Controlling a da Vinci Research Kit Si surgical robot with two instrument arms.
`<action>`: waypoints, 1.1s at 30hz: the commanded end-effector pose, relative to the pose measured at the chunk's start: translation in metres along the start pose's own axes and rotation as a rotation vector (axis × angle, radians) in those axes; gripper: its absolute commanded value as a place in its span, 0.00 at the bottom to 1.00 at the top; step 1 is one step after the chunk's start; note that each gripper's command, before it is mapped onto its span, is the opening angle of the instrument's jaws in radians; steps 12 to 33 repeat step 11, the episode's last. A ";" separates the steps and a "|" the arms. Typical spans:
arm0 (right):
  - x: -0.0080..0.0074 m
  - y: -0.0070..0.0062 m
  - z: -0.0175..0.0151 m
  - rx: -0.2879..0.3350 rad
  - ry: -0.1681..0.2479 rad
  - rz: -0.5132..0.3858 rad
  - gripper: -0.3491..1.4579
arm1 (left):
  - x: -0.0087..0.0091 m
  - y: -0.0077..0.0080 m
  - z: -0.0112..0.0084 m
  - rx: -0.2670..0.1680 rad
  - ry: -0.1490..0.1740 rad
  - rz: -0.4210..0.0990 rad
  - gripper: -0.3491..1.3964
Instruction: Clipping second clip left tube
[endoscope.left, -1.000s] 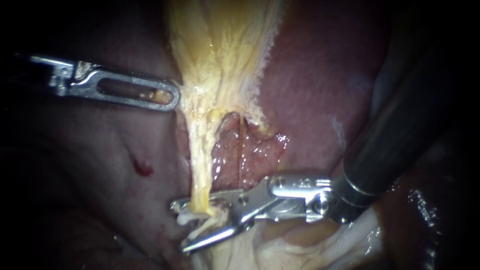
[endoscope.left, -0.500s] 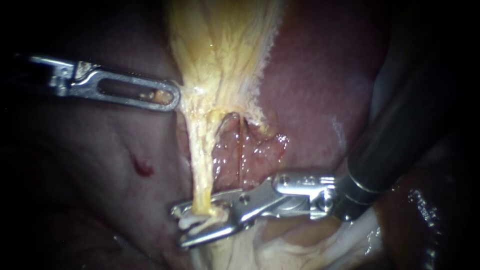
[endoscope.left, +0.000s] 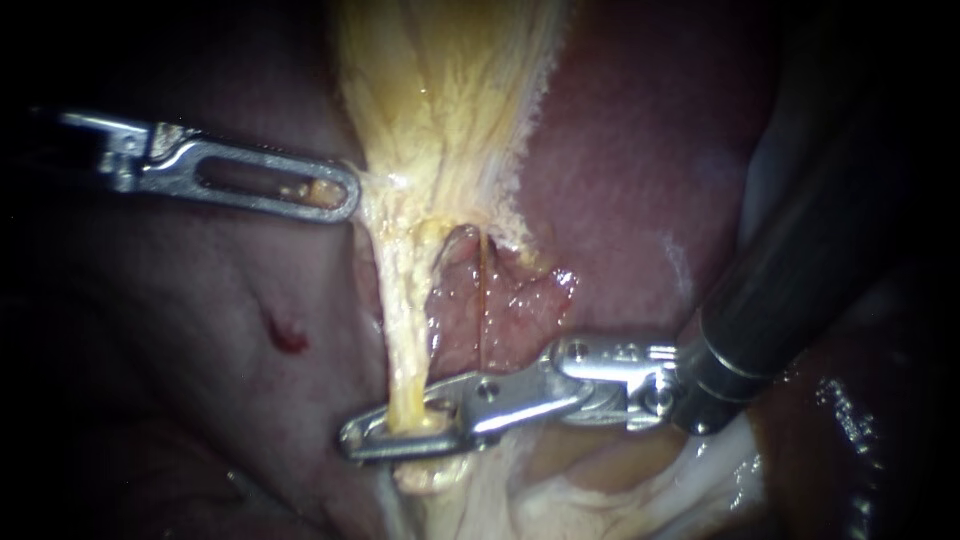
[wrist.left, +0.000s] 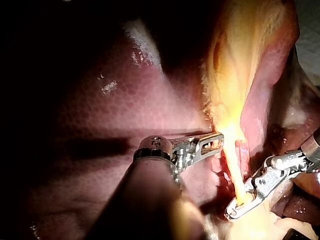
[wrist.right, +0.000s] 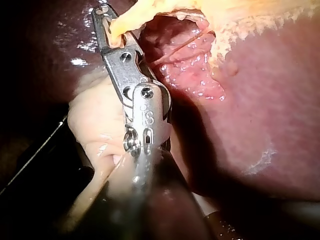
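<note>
Instruments counted: two. Tubes counted: two, the thick yellow left tube (endoscope.left: 405, 320) and a thin tube (endoscope.left: 481, 310) just beside it, both lying over the liver (endoscope.left: 640, 180). The jaws of the right instrument (endoscope.left: 352, 440) are clamped across the left tube's lower end. The jaws of the left instrument (endoscope.left: 342, 194) are closed, pinching the edge of the yellow tissue (endoscope.left: 440, 100).

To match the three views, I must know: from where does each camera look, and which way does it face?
Endoscope: close to the tissue, facing the liver; left instrument enters from its left, shut on yellow tissue; right instrument from its right, shut on the left tube.
Left wrist: on the left arm, looking along its own instrument at the yellow tissue.
Right wrist: on the right arm, looking along its own instrument at the left tube.
All share the clamped left tube.
</note>
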 end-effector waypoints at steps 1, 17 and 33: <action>0.0000 0.0000 0.0001 0.006 -0.015 0.000 0.00 | 0.0000 0.0000 0.0000 0.000 0.000 0.000 0.00; 0.0000 0.0002 -0.0001 0.005 -0.023 0.001 0.00 | 0.0000 0.0000 0.0000 0.000 0.000 0.000 0.00; 0.0000 0.0002 -0.0001 0.005 -0.023 0.001 0.00 | 0.0000 0.0000 0.0000 0.000 0.000 0.000 0.00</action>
